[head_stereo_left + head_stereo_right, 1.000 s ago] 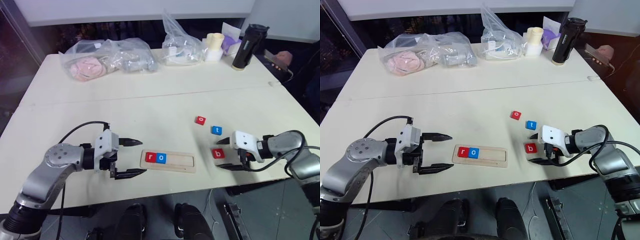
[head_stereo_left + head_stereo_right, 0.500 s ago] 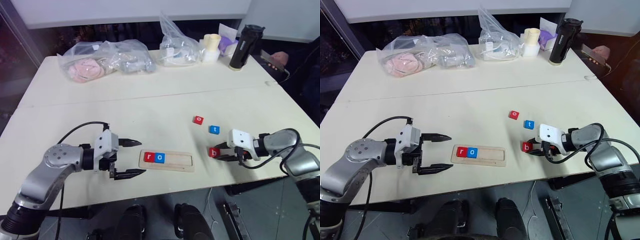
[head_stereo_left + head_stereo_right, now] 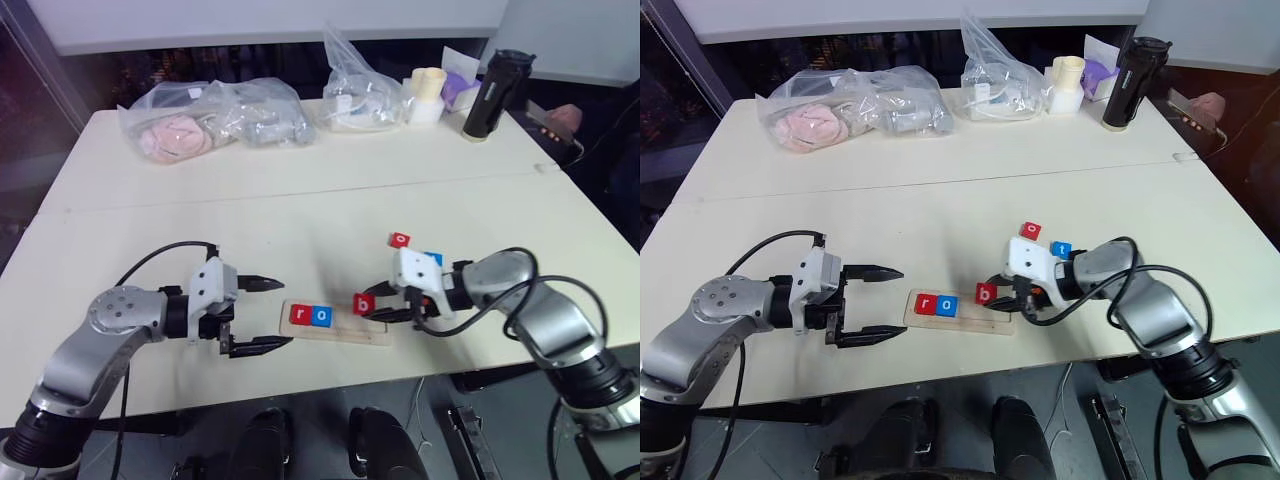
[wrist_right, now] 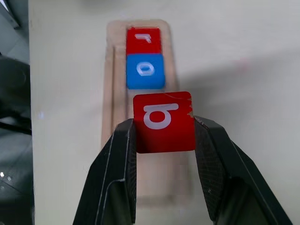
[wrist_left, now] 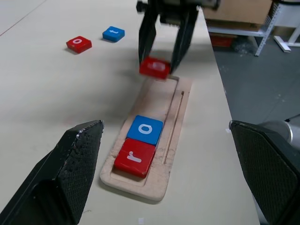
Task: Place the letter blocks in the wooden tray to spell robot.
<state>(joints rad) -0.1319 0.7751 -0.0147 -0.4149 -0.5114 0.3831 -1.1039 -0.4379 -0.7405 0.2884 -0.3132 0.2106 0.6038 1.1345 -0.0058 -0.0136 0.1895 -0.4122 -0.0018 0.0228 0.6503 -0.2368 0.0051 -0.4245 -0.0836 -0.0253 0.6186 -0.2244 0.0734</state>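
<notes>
The wooden tray [image 3: 368,331] lies near the table's front edge, with a red r block [image 3: 299,315] and a blue o block [image 3: 321,316] side by side at its left end. My right gripper [image 3: 372,306] is shut on the red b block [image 4: 163,122], holding it just above the tray, right of the blue o. A red o block [image 3: 400,240] and a blue t block [image 3: 432,260] rest on the table behind that gripper. My left gripper [image 3: 287,314] stands open at the tray's left end with nothing between its fingers.
Along the far side of the table sit clear plastic bags [image 3: 215,115] with soft items, another bag [image 3: 360,95], a cream cup [image 3: 428,93] and a black bottle [image 3: 495,95]. A person's hand [image 3: 562,118] with a phone shows at the far right.
My right gripper shut on the red b block, lifted it and carried it left from the table to above the tray. The left arm kept still.
</notes>
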